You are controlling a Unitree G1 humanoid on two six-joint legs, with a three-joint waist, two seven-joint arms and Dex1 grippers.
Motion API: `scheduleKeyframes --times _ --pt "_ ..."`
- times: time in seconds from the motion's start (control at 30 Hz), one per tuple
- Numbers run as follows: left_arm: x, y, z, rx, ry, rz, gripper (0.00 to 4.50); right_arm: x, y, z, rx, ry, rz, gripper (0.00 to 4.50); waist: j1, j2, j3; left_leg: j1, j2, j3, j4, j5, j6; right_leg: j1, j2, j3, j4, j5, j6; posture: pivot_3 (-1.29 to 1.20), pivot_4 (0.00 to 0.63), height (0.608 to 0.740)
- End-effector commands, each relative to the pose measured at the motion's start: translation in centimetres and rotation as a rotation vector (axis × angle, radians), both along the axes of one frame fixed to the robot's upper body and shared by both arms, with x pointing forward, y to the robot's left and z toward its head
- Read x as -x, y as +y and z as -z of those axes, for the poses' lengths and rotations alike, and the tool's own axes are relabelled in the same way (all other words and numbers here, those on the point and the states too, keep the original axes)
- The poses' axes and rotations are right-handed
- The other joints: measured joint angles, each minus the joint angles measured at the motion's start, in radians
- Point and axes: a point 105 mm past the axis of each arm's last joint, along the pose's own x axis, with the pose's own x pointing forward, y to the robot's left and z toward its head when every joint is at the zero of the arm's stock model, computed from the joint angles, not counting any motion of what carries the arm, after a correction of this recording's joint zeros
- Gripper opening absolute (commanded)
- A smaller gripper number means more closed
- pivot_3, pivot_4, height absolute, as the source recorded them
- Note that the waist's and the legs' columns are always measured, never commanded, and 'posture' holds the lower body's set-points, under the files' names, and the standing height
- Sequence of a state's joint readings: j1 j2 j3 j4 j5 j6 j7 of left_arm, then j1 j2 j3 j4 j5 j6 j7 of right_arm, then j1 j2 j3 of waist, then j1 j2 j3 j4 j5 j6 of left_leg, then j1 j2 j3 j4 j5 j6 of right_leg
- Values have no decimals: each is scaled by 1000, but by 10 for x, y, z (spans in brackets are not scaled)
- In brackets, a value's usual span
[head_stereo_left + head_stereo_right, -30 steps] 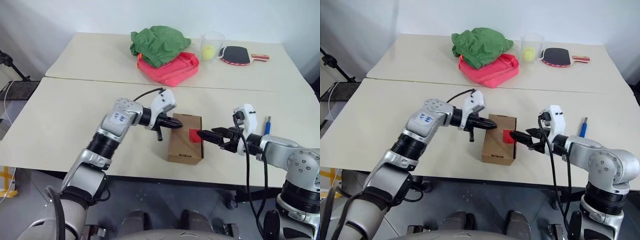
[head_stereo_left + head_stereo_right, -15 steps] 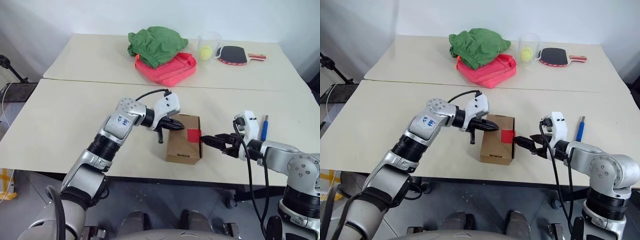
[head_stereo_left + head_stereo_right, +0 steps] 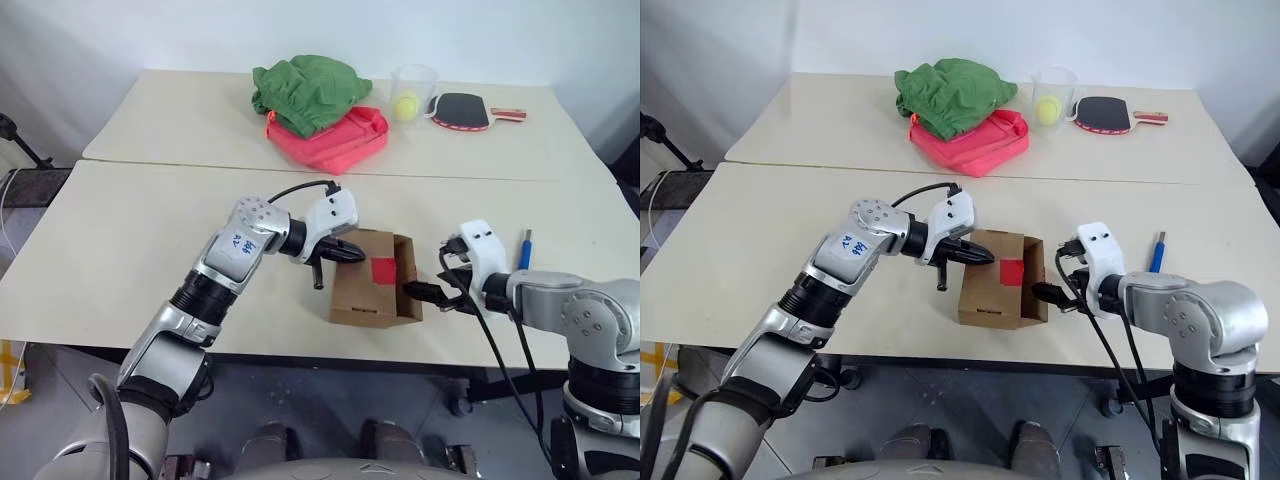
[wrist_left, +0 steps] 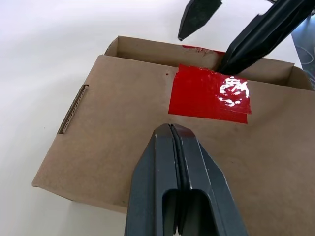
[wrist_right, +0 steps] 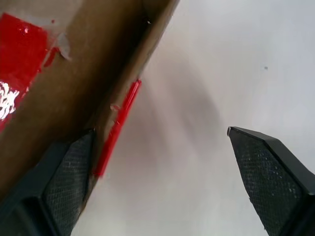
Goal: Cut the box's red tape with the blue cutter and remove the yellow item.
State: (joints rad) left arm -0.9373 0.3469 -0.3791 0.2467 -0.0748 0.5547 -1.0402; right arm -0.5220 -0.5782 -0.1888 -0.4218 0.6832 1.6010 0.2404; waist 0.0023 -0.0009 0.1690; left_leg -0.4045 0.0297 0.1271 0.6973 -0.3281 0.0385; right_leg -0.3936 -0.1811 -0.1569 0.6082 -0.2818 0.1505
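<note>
Cardboard box (image 3: 372, 290) is now sitting with its right flap standing open; red tape (image 3: 384, 269) is parted. I am keeping left gripper (image 3: 352, 253) pressed shut on its top, right gripper (image 3: 428, 293) spread, one finger inside. Blue cutter (image 3: 523, 249) is lying far right.

The two head eyes are looking forward and down over the desk (image 3: 150, 210) from slightly offset spots, sharing the box (image 3: 368, 290), while both wrist cameras are peering at it close up.

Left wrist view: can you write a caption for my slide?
Shut left gripper rests on the box near the red tape; open right gripper at far edge.
</note>
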Motion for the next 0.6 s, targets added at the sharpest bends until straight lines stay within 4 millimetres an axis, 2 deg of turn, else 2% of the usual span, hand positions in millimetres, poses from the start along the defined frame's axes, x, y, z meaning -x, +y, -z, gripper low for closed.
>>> scheduleKeyframes --times 0.03,0.2,0.3,0.37,0.43,0.6 --pt "6 2 32 -90 82 -11 0 -2 -1 -2 32 -8 14 4460 1 0 0 0 0 0 0 0 0 0 0 0 0 0 0 0 150 740" --pt "8 3 34 -91 86 -10 0 0 -22 11 263 -38 -4 4460 10 0 0 -1 -1 -1 0 0 0 0 -1 0 0 0 0 0 150 740" --pt "8 5 35 -93 91 -12 0 -1 -24 15 315 -95 -50 4460 9 -1 0 0 -1 0 0 0 0 1 0 0 -3 0 0 0 150 740" --pt "9 5 36 -93 94 -13 0 -3 -20 15 307 -133 -74 4460 8 -1 -1 0 -1 0 0 0 0 2 0 0 -3 0 0 0 150 740" --pt "9 5 35 -90 95 -13 0 -5 -13 7 225 -173 -72 4460 6 -1 -1 0 -1 0 1 0 0 2 0 0 -3 0 0 0 150 740" --pt "10 6 34 -88 95 -12 0 -6 -29 -11 20 -168 -27 4460 5 -1 -1 0 0 0 1 0 0 2 0 0 -2 0 0 0 150 740"
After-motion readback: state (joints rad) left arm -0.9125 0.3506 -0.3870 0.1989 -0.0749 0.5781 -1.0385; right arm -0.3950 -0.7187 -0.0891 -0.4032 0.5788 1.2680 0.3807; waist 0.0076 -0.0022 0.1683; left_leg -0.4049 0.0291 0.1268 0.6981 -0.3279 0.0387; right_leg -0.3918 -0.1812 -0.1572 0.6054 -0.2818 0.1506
